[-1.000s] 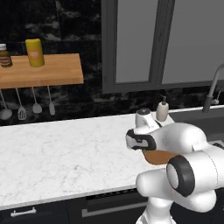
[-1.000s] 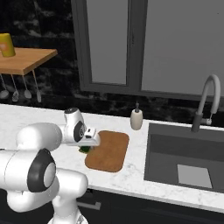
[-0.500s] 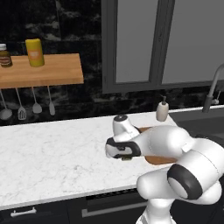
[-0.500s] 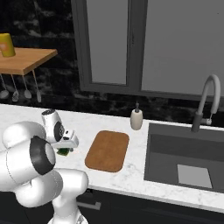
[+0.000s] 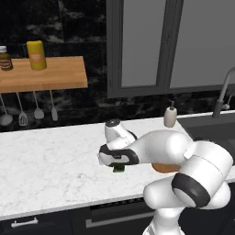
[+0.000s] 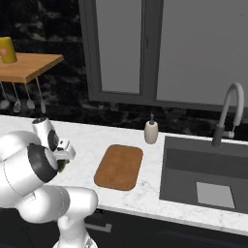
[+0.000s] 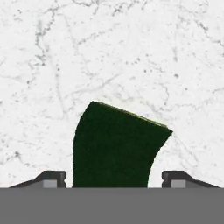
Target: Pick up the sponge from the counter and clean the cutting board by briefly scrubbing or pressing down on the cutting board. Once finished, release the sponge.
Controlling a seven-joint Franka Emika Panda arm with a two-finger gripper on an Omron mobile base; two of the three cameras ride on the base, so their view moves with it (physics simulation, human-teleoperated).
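Note:
My gripper [image 5: 118, 164] points down over the white marble counter [image 5: 46, 160], open around the dark green sponge [image 5: 119, 168]. In the hand view the sponge [image 7: 116, 144] lies between the two fingertips [image 7: 54, 177], with a thin yellow-green edge along its far side and marble counter [image 7: 131, 43] behind it. From the right base view the sponge [image 6: 63, 164] peeks out beside the wrist, well left of the brown wooden cutting board [image 6: 119, 166]. The board [image 5: 166, 168] is mostly hidden behind my forearm in the left base view.
A soap dispenser [image 6: 151, 132] stands behind the board, next to the dark sink [image 6: 208, 179] and its faucet [image 6: 227, 111]. A wooden wall shelf [image 5: 43, 73] with a yellow canister and a jar hangs at the left, with utensils [image 5: 27, 110] below it.
The arm has swung left, carrying the sponge from the cutting board's left edge out over bare counter. The board now lies uncovered in the right base view.

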